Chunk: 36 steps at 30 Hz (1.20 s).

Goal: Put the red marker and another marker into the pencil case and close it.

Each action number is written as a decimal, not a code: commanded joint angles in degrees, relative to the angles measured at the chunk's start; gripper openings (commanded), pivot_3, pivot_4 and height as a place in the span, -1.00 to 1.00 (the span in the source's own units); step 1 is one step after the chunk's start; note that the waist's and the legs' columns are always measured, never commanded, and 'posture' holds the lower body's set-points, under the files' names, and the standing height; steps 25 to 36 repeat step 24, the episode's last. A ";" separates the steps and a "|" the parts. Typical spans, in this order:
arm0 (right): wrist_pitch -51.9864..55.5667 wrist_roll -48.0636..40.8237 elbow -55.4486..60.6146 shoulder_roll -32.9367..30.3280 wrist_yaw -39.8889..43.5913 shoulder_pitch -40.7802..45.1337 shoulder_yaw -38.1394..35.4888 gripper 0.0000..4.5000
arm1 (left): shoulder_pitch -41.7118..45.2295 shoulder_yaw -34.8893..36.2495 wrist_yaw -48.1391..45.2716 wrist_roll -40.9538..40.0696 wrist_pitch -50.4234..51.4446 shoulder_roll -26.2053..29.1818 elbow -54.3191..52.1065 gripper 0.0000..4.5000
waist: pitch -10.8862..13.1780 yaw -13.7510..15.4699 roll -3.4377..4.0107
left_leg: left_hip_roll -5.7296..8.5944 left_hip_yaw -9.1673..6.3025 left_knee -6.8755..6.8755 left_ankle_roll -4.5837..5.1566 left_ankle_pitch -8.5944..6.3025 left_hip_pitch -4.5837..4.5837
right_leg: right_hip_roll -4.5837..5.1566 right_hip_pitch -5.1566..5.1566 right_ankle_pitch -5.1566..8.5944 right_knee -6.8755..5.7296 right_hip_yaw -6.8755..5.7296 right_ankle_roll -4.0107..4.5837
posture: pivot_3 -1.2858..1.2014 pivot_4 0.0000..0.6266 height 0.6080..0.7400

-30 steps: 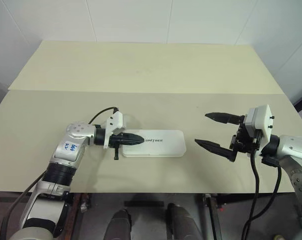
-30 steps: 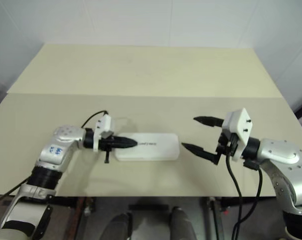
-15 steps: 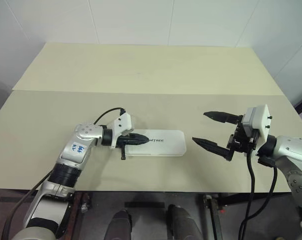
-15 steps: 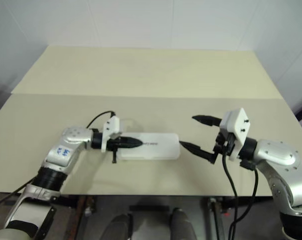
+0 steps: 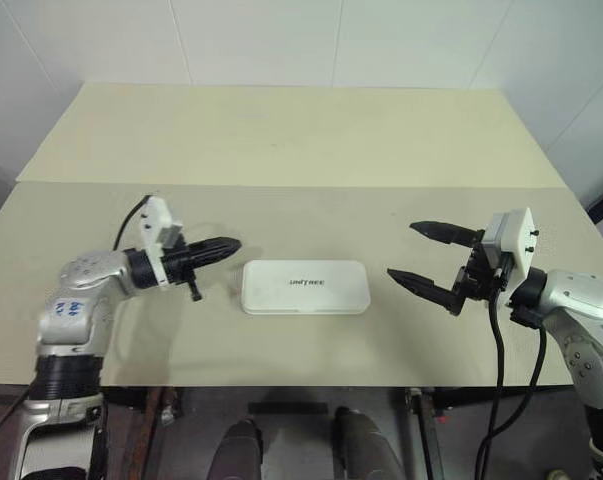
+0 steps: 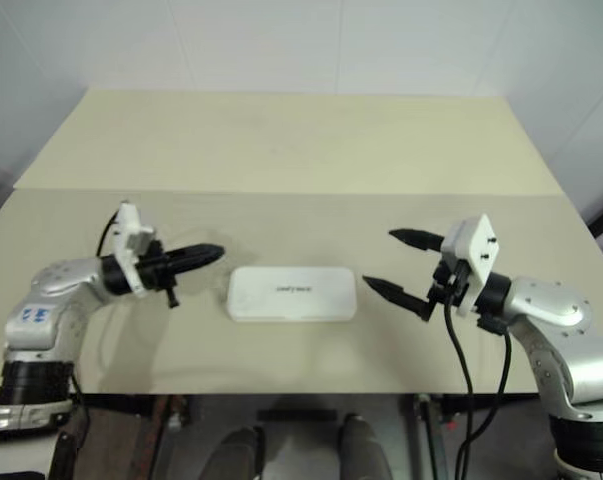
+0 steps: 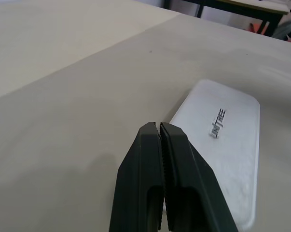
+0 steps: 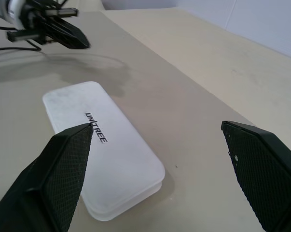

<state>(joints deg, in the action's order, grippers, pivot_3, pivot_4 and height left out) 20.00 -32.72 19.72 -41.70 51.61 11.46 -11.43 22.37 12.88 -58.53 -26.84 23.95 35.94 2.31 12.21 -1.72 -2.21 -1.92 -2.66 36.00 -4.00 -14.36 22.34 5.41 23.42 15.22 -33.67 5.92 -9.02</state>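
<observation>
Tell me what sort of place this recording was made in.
Probably a lab or test room: a plain beige table stands against white tiled walls, with just a closed white pencil case laid out between the left gripper and right gripper.

On your table (image 6: 281, 150): one white pencil case (image 6: 292, 293), lid down, lying flat at centre. To its left you have the left gripper (image 6: 213, 252), fingers pressed together, clear of the case. To its right, the right gripper (image 6: 389, 261), fingers spread wide, empty.
</observation>
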 commanded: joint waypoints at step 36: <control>-6.47 2.68 -3.84 -1.38 -0.14 -4.89 -6.67 1.00 | -0.59 2.52 1.48 -2.40 -7.83 2.09 -3.42 0.99 | 0.01 -0.54 0.02 | 0.00 0.01 0.01 -0.01 0.00 -0.03 | -0.01 -0.03 0.03 0.03 0.01 0.12 | 0.03 -0.52 1.00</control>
